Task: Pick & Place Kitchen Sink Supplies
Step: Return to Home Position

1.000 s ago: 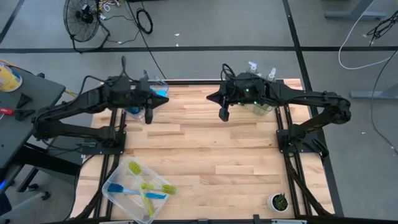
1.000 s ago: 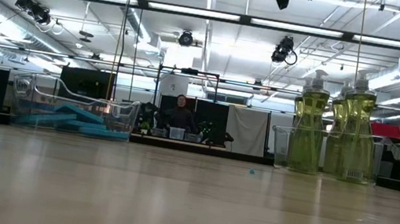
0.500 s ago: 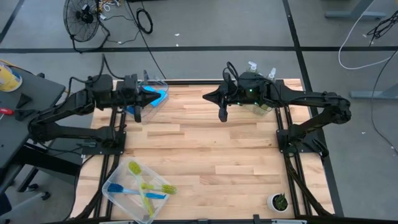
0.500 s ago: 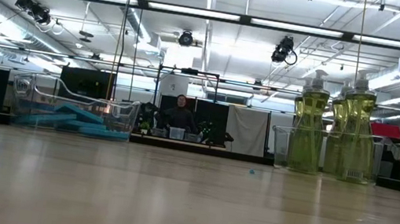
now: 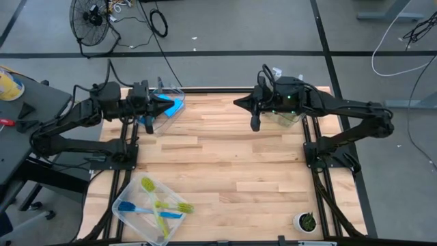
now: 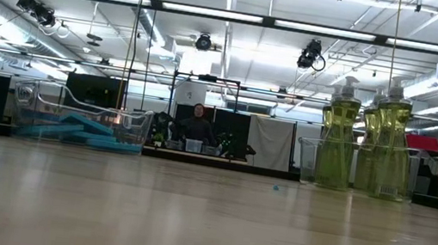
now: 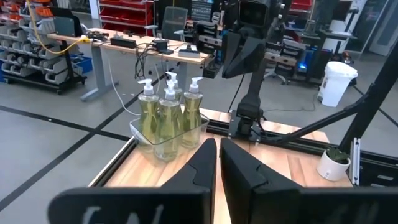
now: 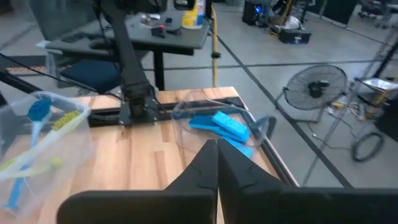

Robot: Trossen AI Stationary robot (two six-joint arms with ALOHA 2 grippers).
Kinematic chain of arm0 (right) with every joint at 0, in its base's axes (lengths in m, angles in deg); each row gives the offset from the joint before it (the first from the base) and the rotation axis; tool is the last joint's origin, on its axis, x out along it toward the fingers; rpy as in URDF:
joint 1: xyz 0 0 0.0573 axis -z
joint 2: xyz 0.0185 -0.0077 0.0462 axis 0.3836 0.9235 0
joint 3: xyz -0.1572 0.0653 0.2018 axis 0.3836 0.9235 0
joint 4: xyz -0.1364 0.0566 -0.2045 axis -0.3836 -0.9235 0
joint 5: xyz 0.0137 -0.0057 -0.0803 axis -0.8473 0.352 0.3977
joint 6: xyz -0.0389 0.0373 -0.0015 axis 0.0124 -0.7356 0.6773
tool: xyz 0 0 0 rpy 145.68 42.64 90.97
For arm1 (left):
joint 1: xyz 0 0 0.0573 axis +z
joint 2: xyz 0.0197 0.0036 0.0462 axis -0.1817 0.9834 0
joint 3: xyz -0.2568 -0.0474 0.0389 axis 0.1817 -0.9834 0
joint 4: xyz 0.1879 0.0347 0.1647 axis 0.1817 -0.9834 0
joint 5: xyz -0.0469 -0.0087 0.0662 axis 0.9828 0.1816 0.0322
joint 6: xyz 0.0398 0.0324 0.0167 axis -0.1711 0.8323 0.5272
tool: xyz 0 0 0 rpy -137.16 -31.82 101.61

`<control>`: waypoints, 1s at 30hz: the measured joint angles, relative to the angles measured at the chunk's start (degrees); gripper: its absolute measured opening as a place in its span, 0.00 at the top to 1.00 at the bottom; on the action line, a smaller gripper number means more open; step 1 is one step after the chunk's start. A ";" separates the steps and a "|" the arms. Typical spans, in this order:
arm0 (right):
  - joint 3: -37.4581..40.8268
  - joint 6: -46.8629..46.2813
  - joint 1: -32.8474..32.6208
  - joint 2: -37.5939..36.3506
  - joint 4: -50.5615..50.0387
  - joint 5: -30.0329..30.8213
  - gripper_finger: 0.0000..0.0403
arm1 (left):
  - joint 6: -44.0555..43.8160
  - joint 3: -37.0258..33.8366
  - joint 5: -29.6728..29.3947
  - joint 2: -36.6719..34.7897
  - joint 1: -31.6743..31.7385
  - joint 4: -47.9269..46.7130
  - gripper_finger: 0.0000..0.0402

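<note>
Four clear pump bottles of yellow-green soap (image 7: 168, 115) stand in a clear bin (image 5: 287, 115) at the table's far right. Flat blue sponges (image 8: 222, 126) lie in a clear bin (image 5: 169, 106) at the far left. Yellow-green and blue dish brushes (image 5: 160, 207) lie in a third bin at the near left. My left gripper (image 5: 149, 121) hangs shut and empty, high beside the sponge bin. My right gripper (image 5: 255, 123) hangs shut and empty, high beside the bottle bin. Both point roughly level toward the table's middle.
A small white pot with a green plant (image 5: 305, 221) stands at the near right corner. The wooden tabletop (image 5: 225, 171) lies between the bins. A person sits far behind the table in the low view (image 6: 196, 123).
My left gripper has drawn back toward the table's left edge and risen out of the low view, then kept still. My right gripper has risen and shifted toward the table's right edge, nearly leaving the top of the low view. No thing has moved.
</note>
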 joint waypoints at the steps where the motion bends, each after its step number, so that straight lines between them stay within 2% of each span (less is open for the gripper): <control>1: 0.00 0.01 0.00 -0.26 -0.77 0.66 1.00 | -0.02 0.00 0.00 0.00 0.00 0.01 0.93; 10: 0.00 0.45 0.00 -0.85 -0.02 3.20 1.00 | -0.14 0.00 0.00 -0.02 0.00 0.07 0.93; 18: 0.00 1.74 0.00 -0.84 1.92 -0.71 1.00 | -0.15 0.00 0.00 -0.02 0.00 0.07 0.93; 23: 0.00 2.78 -0.21 -0.82 2.09 -0.74 1.00 | -0.14 0.00 0.00 -0.02 0.00 0.07 0.93; 28: 0.26 2.98 -0.22 -0.80 6.00 -1.17 1.00 | -0.15 0.00 0.00 -0.02 0.00 0.07 0.93; 30: 2.96 2.67 -0.22 -0.80 10.72 -1.43 1.00 | -0.15 0.00 0.00 -0.02 0.00 0.07 0.93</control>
